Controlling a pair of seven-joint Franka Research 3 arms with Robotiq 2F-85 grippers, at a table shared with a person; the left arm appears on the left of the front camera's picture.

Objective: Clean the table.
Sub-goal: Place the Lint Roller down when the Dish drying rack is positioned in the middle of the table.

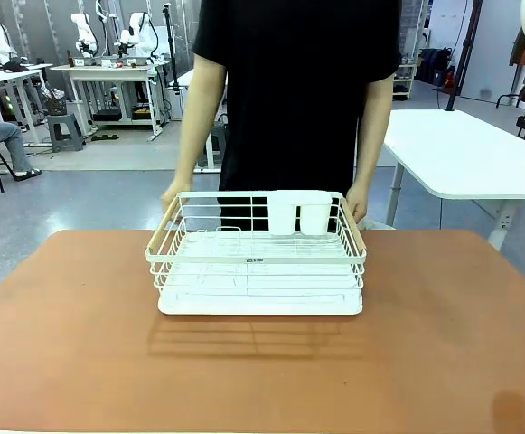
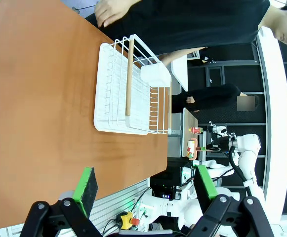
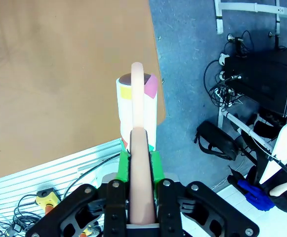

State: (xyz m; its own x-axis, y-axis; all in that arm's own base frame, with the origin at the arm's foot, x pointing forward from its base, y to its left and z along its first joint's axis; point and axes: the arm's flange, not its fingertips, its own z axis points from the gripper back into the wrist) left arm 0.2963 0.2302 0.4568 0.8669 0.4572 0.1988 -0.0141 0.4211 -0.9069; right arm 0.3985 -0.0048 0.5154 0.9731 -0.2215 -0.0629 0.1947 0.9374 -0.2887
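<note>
The right claw (image 3: 139,163) squeezes a pale pink handle (image 3: 138,148), high over the big, long red-brown table (image 3: 59,74). The left claw (image 2: 145,190) is spread wide above the table's near edge.

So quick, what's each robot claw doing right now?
Left gripper: open, holding nothing.
Right gripper: closed on the pink handle of a lint roller.

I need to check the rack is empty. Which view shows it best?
The front view: the rack faces the camera, whole, centred on the table. The left wrist view shows it sideways and farther off. The right wrist view shows tabletop instead.
</note>
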